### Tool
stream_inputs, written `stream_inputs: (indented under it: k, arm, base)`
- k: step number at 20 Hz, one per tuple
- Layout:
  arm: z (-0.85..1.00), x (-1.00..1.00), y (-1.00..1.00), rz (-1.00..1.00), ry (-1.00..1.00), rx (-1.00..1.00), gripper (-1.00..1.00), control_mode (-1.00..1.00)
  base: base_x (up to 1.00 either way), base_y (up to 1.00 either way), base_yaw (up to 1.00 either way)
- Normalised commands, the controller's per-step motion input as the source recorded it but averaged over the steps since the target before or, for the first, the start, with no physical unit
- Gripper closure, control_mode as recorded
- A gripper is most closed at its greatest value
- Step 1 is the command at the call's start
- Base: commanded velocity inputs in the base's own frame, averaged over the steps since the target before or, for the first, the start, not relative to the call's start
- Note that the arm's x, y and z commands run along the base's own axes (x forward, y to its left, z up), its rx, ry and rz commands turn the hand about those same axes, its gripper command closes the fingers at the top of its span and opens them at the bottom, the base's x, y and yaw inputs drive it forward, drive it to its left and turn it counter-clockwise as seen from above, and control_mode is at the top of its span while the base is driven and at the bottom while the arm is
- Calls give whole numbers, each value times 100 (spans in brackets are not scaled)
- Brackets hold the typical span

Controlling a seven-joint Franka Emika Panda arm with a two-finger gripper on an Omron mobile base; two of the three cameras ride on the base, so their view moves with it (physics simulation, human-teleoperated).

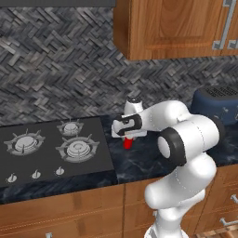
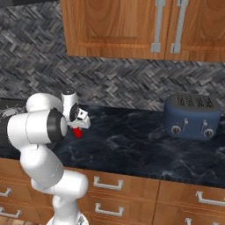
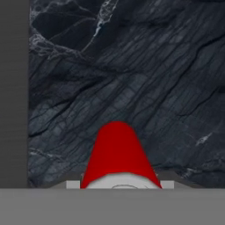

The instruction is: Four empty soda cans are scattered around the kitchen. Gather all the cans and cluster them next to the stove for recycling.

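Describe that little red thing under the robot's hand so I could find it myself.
Start at the black stove, then move right onto the dark counter beside it. There a can sits clamped in the gripper. It is the one bright red thing here, tiny beside the blue toaster.

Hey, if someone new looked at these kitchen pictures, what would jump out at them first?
The white arm fills the foreground, its gripper shut on a red soda can over the dark marble counter, just right of the black stove. A blue toaster sits farther right on the counter, against the herringbone backsplash under wooden cabinets.
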Motion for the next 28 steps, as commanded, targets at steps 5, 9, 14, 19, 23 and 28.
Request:
stream_inputs:
  k: [5,9,14,19,23,28]
  arm:
    - [-22,7,3,0,5,0,100,-100]
    - [-22,0,1,0,3,0,100,-100]
    - [-16,-1,0,0,1,0,-100,-100]
    - [-3,0,0,0,-2,0,-100,-100]
    - [0,0,0,0,-9,0,-100,-100]
    - [7,-1,0,0,-13,0,-100,-100]
  base:
    - [0,0,0]
    - [0,0,0]
    - [0,0,0]
    - [0,0,0]
    - [0,0,0]
    - [0,0,0]
